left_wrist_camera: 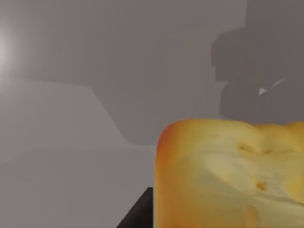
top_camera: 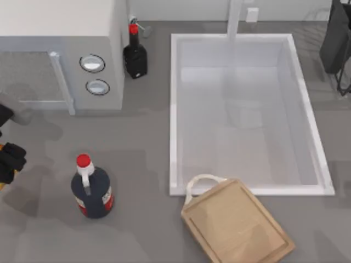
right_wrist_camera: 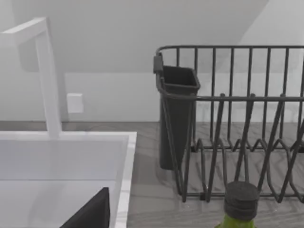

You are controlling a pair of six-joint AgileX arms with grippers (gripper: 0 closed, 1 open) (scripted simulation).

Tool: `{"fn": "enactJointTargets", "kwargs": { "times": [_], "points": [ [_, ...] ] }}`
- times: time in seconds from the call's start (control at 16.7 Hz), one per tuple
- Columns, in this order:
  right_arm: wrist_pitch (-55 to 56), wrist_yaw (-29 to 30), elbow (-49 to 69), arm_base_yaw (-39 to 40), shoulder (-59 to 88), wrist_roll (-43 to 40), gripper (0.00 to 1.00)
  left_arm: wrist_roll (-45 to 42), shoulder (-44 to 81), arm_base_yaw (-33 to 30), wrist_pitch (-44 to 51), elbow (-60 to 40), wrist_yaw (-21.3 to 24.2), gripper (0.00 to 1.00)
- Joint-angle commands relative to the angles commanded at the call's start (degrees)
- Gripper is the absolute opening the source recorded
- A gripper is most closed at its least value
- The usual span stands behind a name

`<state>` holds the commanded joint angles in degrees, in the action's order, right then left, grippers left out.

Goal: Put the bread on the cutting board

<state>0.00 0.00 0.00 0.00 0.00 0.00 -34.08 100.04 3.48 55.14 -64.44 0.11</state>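
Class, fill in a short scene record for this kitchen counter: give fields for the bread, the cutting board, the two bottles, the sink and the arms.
bread: golden-yellow toasted chunk, close before the left wrist camera
cutting board: light tan wooden board, bare, front of sink, angled
bottles: red-capped dark round bottle front left; dark square bottle beside microwave
sink: white basin
left gripper: at left edge

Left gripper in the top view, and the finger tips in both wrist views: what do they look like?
The left gripper, at the top view's left edge, is matte black and blocky, with no visible markings or cables. Its black finger tip looks flat and angular in the left wrist view. The right gripper shows as a plain black wedge.
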Motion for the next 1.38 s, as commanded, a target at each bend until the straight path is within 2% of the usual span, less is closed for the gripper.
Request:
{"fn": "enactJointTargets", "kwargs": {
  "times": [0.24,0.6,0.72,0.84,1.02,1.38],
  "points": [
    [0.0,0.0,0.0,0.0,0.0,0.0,1.0,0.28,-3.77,-0.04,8.98,-5.63,-0.03,0.0],
    [0.0,0.0,0.0,0.0,0.0,0.0,1.0,0.33,-4.29,-0.01,9.72,-6.23,-0.06,0.0],
    [0.0,0.0,0.0,0.0,0.0,0.0,1.0,2.18,-5.43,-1.85,9.49,-8.05,-0.01,0.0],
    [0.0,0.0,0.0,0.0,0.0,0.0,1.0,6.45,-6.68,-6.07,8.82,-11.93,0.09,0.0],
    [0.0,0.0,0.0,0.0,0.0,0.0,1.0,17.42,-6.27,-16.43,7.53,-19.66,0.44,0.0],
    [0.0,0.0,0.0,0.0,0.0,0.0,1.0,52.67,4.43,-41.58,8.09,-32.83,2.02,0.0]
  ]
}}
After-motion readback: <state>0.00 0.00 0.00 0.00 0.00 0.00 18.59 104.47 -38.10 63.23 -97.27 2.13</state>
